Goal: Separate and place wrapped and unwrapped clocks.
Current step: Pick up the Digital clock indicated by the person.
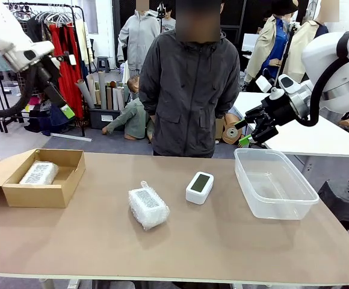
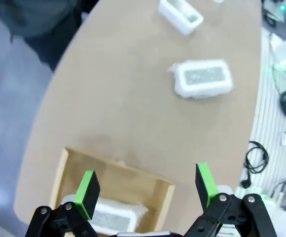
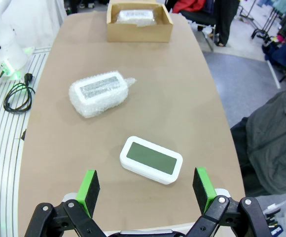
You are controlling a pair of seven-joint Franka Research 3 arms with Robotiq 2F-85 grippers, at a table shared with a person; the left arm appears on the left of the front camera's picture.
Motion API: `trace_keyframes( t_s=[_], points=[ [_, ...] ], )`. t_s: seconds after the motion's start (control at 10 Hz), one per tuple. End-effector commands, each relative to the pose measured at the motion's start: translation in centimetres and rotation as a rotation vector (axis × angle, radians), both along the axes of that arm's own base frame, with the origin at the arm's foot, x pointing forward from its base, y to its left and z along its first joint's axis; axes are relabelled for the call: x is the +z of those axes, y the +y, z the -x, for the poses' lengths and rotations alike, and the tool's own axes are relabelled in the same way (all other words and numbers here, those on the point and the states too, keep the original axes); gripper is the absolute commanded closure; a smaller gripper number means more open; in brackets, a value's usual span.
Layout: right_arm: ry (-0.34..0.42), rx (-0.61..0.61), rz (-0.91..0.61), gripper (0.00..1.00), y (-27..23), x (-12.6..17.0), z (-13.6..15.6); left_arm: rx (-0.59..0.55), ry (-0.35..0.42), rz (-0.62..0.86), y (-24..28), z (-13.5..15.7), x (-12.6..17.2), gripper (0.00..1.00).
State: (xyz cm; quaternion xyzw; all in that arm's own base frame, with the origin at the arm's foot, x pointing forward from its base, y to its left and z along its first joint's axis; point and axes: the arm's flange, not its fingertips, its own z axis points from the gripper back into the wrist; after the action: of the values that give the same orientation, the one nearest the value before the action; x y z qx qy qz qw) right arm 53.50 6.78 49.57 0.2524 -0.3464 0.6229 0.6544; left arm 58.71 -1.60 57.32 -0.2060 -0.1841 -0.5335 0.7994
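One bubble-wrapped clock lies mid-table. A second wrapped clock rests inside the brown cardboard box at the left. The bare white clock with a grey-green screen lies right of centre. My left gripper hangs open high above the box. My right gripper is open too, raised above the far right side, with the bare clock below it.
A clear plastic tub stands empty at the table's right. A person in a dark jacket stands at the far edge. Cables lie on the white ribbed platform beside the table. Bare tabletop stretches between the box and the middle bundle.
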Motion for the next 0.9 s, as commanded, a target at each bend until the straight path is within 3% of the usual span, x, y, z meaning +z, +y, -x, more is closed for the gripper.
trace_keyframes(
  t_s=[0.0, 0.2, 0.3, 0.8],
  points=[
    [-0.010, -0.001, 0.005, 0.00, -0.1, 0.1, 0.1, -0.129, -0.060, 0.100, 1.3, 1.3, 0.0, 0.00],
    [-0.010, -0.001, 0.005, 0.00, -0.1, 0.1, 0.1, -0.214, -0.138, 0.098, 1.5, 3.0, -0.6, 0.00],
    [-0.010, -0.001, 0.005, 0.00, -0.1, 0.1, 0.1, -0.123, -0.087, 0.062, 0.7, 0.8, 1.1, 0.00],
    [-0.010, -0.001, 0.005, 0.00, -0.1, 0.1, 0.1, -0.138, -0.092, 0.072, 0.8, 0.9, 0.8, 0.00]
  ],
)
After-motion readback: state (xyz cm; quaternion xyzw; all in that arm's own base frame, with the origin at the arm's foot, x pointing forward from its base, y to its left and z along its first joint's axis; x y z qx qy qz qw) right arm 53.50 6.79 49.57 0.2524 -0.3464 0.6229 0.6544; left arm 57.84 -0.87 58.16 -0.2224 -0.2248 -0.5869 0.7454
